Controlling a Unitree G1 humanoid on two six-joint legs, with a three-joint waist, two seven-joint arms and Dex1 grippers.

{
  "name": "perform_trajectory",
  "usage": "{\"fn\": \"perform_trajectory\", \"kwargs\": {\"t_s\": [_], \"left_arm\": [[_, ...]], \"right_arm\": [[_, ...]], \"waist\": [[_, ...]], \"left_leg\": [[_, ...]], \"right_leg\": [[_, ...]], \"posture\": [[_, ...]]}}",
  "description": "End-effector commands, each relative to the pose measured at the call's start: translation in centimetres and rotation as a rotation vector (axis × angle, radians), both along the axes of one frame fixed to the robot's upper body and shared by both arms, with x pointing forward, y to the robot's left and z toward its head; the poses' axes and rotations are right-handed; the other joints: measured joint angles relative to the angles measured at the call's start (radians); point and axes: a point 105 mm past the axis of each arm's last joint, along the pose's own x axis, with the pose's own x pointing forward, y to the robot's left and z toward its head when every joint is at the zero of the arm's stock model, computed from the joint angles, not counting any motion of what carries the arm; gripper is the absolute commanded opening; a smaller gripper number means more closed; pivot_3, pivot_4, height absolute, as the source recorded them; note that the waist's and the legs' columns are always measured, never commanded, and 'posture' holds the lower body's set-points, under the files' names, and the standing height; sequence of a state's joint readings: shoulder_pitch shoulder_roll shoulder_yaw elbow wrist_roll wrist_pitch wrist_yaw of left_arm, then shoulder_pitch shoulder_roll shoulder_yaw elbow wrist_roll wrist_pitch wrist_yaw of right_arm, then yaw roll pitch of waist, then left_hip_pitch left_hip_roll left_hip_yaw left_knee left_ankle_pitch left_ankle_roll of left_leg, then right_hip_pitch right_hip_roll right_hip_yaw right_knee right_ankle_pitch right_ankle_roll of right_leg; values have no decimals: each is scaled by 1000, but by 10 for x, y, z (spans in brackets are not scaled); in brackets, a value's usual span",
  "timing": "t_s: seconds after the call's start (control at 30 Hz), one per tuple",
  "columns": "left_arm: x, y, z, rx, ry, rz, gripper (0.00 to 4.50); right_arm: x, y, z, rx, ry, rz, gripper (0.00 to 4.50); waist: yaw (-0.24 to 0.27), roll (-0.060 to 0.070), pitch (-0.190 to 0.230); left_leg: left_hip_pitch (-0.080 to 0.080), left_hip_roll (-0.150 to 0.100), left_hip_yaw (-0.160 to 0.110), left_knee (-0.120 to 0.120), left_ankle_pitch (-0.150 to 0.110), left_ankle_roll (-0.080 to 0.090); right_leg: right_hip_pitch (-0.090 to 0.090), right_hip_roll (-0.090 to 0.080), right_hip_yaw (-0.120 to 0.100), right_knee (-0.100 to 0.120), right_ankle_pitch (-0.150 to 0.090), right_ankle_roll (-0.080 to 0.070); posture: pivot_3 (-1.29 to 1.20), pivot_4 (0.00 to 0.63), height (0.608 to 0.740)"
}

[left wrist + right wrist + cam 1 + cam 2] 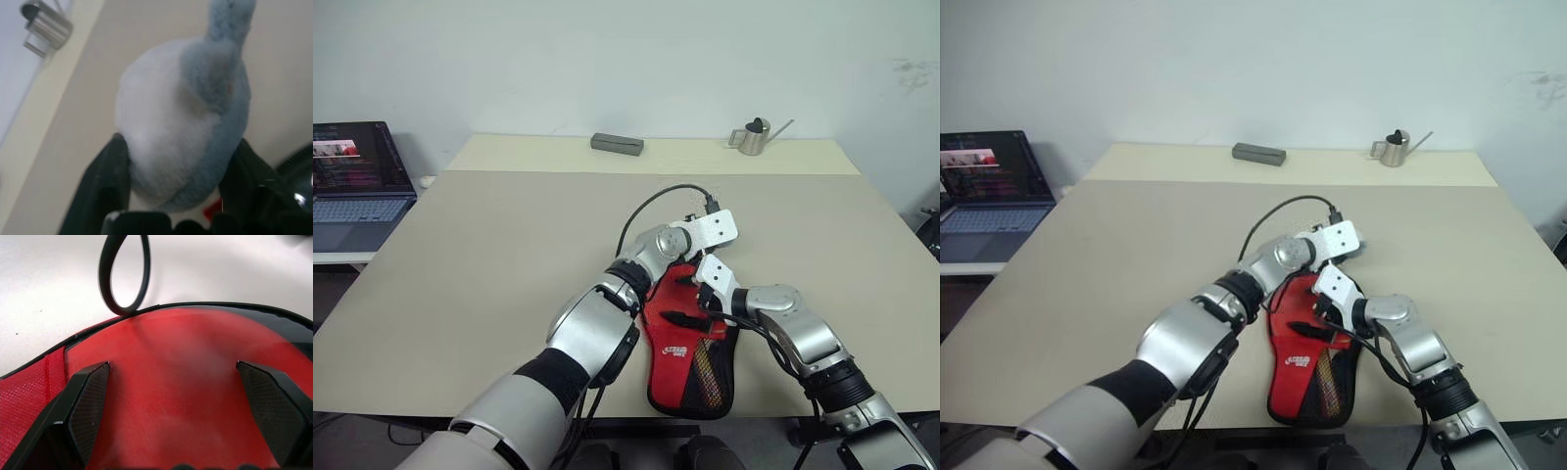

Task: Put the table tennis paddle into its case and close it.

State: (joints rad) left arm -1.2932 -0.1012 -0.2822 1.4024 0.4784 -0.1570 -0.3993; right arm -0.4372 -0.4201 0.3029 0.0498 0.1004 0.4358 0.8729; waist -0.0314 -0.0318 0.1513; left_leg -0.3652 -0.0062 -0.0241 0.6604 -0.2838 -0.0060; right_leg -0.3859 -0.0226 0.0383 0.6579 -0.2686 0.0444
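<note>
Roughly: mid-task, nothing confirmed closed.
Case: the case (690,367) lies flat on the table (489,255) near its front edge, red side w/ white logo and mesh panel up, narrow end toward the robot.
Paddle: no table tennis paddle lies loose on the table, so it's prob. already inside. A smooth red face w/ a black edge sits under the R fingers. Can't tell if that's blade rubber or case fabric.
Done: insertion, as a judgement only.
Left: closing the round end, which both arms crowd and hide. Can't tell how far it's shut.
R tool: right gripper (173,369) released, 2 fingers spread wide just over the red surface, grasping nothing.
L tool: left gripper (178,147) has its fingers apart. A soft white-and-grey-blue fuzzy thing (181,112) shows between them. Can't tell if they touch it.
R wrist view adds: black cord loop (124,311) lying on the table just past the case's rim, plus woven red fabric beside the smooth red.
L wrist view adds: the fuzzy thing up close, w/ the small metal watering can (46,29) far behind.
Head views add: overall layout, i.e. grey block (617,144) and can at the far edge, well apart from the case, laptop (357,181) off to the L.
</note>
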Motion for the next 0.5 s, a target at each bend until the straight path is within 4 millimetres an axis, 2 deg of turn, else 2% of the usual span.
{"fn": "perform_trajectory", "kwargs": {"t_s": [0.03, 0.2, 0.3, 0.4, 0.5], "left_arm": [[-5, -9, 9, -34, 7, -68, 3071], [-13, -17, 18, -106, 70, -156, 3071], [-17, -21, 37, -190, 81, -223, 3071], [-16, -19, 55, -274, 83, -245, 3071], [-12, -11, 60, -269, 66, -242, 3071]], "right_arm": [[-22, -10, -60, -145, 202, -7, 4500], [-18, -11, -59, -145, 196, -10, 4500], [-17, -11, -59, -146, 197, -11, 4500], [-16, -12, -59, -146, 197, -11, 4500], [-14, -11, -59, -148, 196, -3, 4500]], "waist": [[0, 0, 0], [0, 0, 0], [-1, 0, 0], [-1, 0, 0], [-2, 0, 0]], "left_leg": [[0, 0, 0, 0, 0, 0], [0, 0, 0, 0, 0, 0], [0, 0, 0, 0, 0, 0], [0, 0, 0, 0, 0, 0], [0, 0, 0, 0, 0, 0]], "right_leg": [[0, 0, 0, 0, 0, 0], [0, 0, 0, 0, 0, 0], [0, 0, 0, 0, 0, 0], [0, 0, 0, 0, 0, 0], [0, 0, 0, 1, 0, 0]], "posture": [[0, 150, 740], [0, 150, 740], [0, 150, 740], [0, 150, 740], [0, 150, 740]]}}
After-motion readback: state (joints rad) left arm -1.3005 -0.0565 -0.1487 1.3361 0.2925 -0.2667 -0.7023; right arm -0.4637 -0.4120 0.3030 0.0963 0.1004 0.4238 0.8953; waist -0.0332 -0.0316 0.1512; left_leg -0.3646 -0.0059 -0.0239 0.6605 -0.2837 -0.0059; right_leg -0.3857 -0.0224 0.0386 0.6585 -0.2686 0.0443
